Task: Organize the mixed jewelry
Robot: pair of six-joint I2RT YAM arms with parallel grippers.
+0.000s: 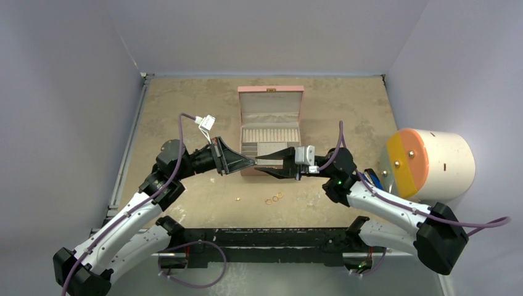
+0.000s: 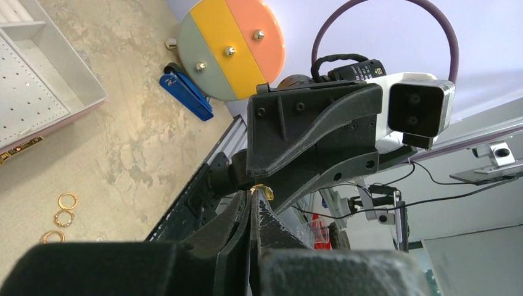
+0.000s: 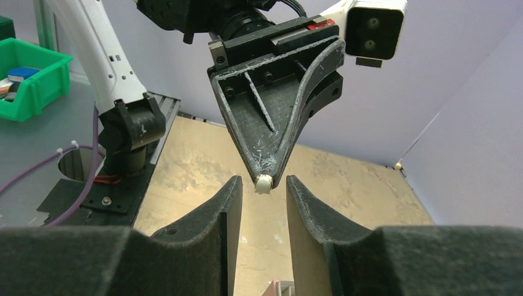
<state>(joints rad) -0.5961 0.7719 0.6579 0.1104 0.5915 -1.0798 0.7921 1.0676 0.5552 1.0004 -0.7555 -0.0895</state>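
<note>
Three thin gold rings lie close together on the surface, between the arm bases and the open pink box. In the top view a tiny gold stud sits apart, to their left. One more piece is off the surface, pinched at the very tip of the left gripper, whose fingers are pressed together on it. It is small and rounded: pale cream in the right wrist view, only a gold glint in the left wrist view. Both arms meet tip to tip above the near part of the box. The right gripper has its jaws apart, one on each side of the piece, with a gap showing on both sides.
</note>
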